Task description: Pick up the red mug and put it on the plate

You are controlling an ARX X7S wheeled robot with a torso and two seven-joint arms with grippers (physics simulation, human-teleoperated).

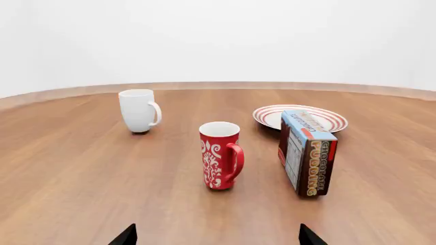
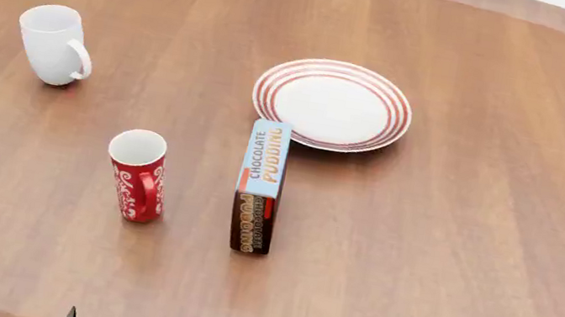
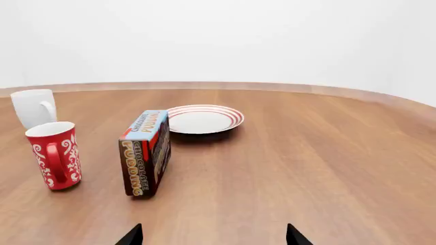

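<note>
A round wooden tabletop is seen from above, with four things standing on it. The chocolate pudding box is taken as the landmark. Farthest to the left of the box, and beyond it, a plain white mug stands upright. Nearer the box, still on its left and a little apart from it, the red mug stands upright, its long axis vertical and its handle turned toward the robot and slightly toward the box. Just beyond the box's far end and a little to its right, the plate lies flat and bare, the box's far end close to its rim.

At the near edge of the head view only dark fingertips are shown. The left gripper is seen as two tips set wide apart with nothing between them, and the red mug stands straight ahead of it, well apart. The right gripper is likewise spread wide and holds nothing; from it the red mug lies off to the left, past the box. The left arm is judged the nearer, though true depth is hard to read from these views.

The tabletop looks smooth and level. Behind it, only a plain pale wall is shown.
</note>
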